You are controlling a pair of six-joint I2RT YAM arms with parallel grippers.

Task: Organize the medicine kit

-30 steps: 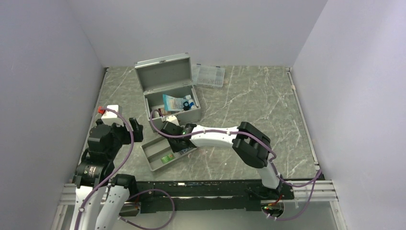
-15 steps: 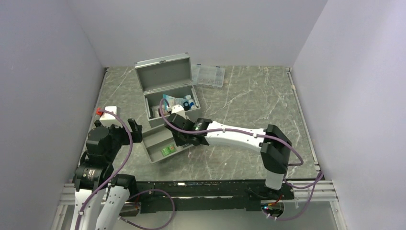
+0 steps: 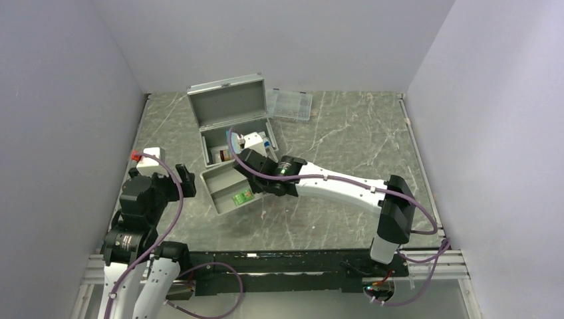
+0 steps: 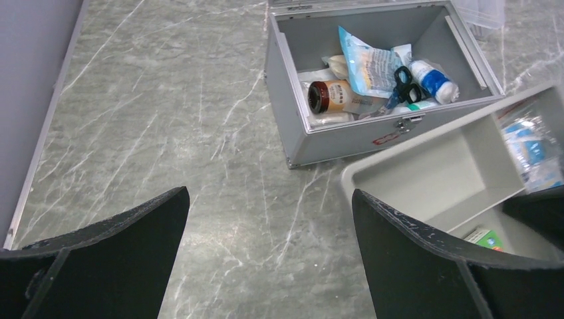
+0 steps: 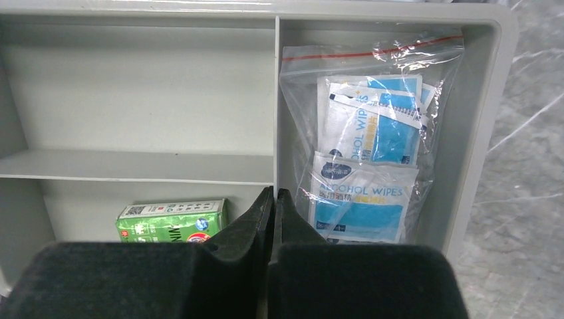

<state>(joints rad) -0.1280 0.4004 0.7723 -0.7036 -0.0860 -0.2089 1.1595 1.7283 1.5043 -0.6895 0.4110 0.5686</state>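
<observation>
Grey medicine kit (image 3: 229, 109), grey tray (image 5: 133, 86) (green packet (image 5: 171, 220)), marbled table (image 3: 346, 133)

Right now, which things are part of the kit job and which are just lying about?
Job: medicine kit, divided tray, bag of alcohol wipes, green packet.
Lying about: clear compartment case.

The grey tray (image 4: 432, 176) runs off the left wrist view's right edge, the lid of the medicine kit (image 4: 346, 136) is cut off at its top edge, and the right gripper (image 5: 273, 199) hides the lower part of the green box (image 5: 169, 219).
</observation>
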